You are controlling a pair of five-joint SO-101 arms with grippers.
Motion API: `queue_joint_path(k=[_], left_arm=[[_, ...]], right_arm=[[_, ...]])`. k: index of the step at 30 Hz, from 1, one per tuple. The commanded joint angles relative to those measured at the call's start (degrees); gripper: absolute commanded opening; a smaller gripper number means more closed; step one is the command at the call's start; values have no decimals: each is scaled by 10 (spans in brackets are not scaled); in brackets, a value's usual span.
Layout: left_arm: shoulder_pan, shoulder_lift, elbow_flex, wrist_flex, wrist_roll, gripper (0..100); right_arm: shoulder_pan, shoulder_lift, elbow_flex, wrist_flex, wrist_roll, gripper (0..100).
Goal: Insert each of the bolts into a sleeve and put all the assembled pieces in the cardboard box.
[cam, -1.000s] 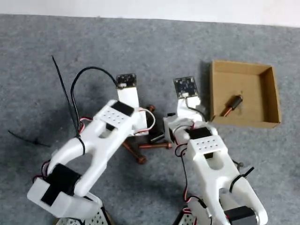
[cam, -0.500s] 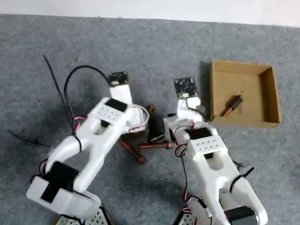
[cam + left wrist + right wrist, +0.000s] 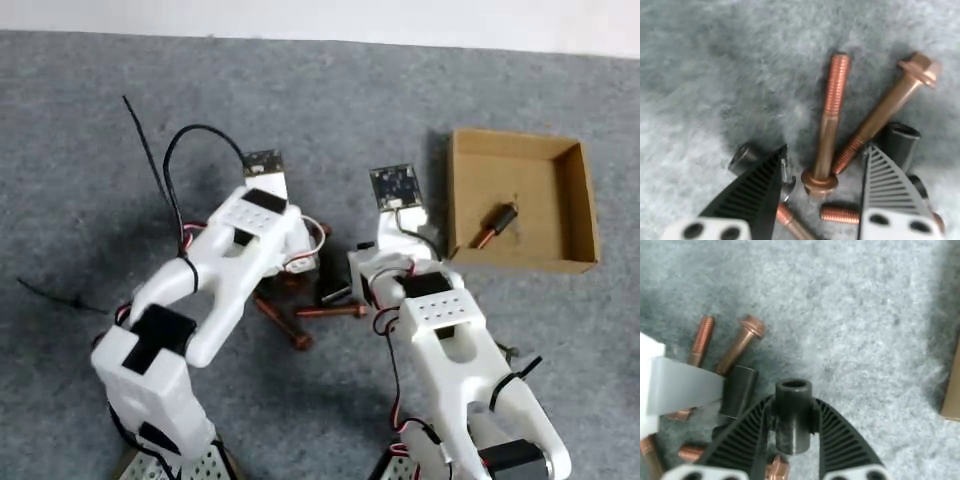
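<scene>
Copper-coloured bolts (image 3: 330, 311) lie scattered on a grey carpet (image 3: 120, 100) between two white arms, whose bodies cover much of the heap from above. From the left wrist, the left gripper (image 3: 826, 150) hangs over the pile with its black fingers (image 3: 760, 190) spread wide, gripping nothing. Between them lies the middle bolt (image 3: 830, 115), its flanged head nearest the gripper and its threaded end pointing away. The slanting bolt (image 3: 885, 112) lies beside it, threaded tip close to that head and hexagonal head far out, so the pair fan into a V. A loose sleeve (image 3: 901, 142), black with its open mouth showing, sits just beside the slanting bolt's shank, partly behind one finger. A second sleeve (image 3: 744, 157) is half hidden by the other finger, and two more threaded pieces are cut off by the gripper's body.

The right gripper (image 3: 793, 404) is clamped on the gripped sleeve (image 3: 793, 415), whose long axis runs along the fingers, its open bore pointing out past the fingertips. Its other end is visible between the fingers.

The cardboard box (image 3: 515, 262) stands to the right of both arms. In it lies one assembled piece (image 3: 497, 223), set diagonally, with its copper end toward the arms and its dark sleeve end away.
</scene>
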Motion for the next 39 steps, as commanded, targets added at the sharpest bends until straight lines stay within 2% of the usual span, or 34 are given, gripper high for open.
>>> queue_joint_path(k=[1, 7, 9, 12, 13, 15, 18, 25, 31, 33, 35, 39], left_arm=[[3, 9, -30, 10, -1, 231], [4, 14, -29, 10, -1, 224], [4, 14, -29, 10, -1, 165], [5, 15, -29, 9, -1, 15], [5, 15, -29, 9, -1, 0], [5, 14, -30, 9, -1, 27], [-3, 8, -30, 9, -2, 3], [-62, -50, -35, 10, -16, 6], [-169, -164, 26, 5, -174, 7], [-206, -184, 57, 4, -248, 8], [-233, -193, 81, -23, -357, 8], [-273, -195, 92, -52, -635, 8]], right_arm=[[1, -16, -3, -17, 6, 5], [1, -16, 0, -17, 6, 5], [1, -17, 3, -17, 6, 5], [1, -18, 3, -17, 6, 5], [1, -17, 4, -17, 6, 5], [1, -16, 5, -17, 6, 5], [1, -17, 5, -17, 7, 5], [1, -16, 13, -39, 7, 5], [1, -16, 22, -56, 7, 5], [1, -16, 22, -56, 7, 5], [1, -16, 22, -57, 7, 5], [1, -16, 22, -57, 7, 5]])
